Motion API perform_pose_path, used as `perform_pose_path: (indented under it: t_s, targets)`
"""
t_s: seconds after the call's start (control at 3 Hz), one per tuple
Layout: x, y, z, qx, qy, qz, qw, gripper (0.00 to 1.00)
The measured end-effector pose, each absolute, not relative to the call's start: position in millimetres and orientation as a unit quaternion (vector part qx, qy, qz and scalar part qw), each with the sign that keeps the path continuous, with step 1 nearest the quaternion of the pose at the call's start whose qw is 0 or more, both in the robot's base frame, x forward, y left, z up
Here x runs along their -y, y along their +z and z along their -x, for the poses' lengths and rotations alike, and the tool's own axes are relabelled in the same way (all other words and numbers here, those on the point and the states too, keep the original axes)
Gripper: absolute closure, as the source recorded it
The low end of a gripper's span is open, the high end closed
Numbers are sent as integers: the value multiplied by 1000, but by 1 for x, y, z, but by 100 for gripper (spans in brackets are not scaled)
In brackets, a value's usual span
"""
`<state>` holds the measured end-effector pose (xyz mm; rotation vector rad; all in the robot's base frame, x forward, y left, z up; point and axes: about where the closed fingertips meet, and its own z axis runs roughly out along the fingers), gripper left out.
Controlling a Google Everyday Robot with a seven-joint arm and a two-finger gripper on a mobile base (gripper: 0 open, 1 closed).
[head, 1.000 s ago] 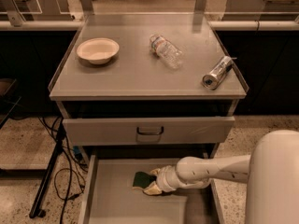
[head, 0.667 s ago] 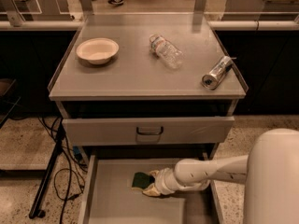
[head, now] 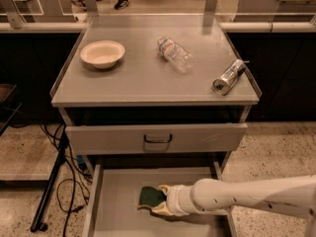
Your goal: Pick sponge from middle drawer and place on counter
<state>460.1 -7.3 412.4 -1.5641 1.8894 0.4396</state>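
The sponge (head: pixel 146 196), dark green on top with a pale edge, is held in my gripper just above the floor of the open middle drawer (head: pixel 111 201) at the bottom of the view. My gripper (head: pixel 160 201) comes in from the right on a white arm and is closed on the sponge's right side, low in the drawer. The counter (head: pixel 143 75) is the flat grey cabinet top above.
On the counter are a cream bowl (head: pixel 102 54) at the left, a clear plastic bottle (head: pixel 175 54) lying near the middle and a silver can (head: pixel 228 76) lying at the right. A closed drawer front with a dark handle (head: pixel 157 141) sits above the open drawer. Cables and a stand are on the floor left.
My gripper has lifted slightly, with the sponge held in it. The sponge stays in the drawer.
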Motion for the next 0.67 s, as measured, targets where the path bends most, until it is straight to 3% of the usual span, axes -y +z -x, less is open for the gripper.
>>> perform_pose_path:
  t_s: [0.33, 0.67]
  targets:
    - [25, 468, -459, -702, 154, 599, 353, 100]
    - [56, 563, -496, -682, 151, 601, 388, 100]
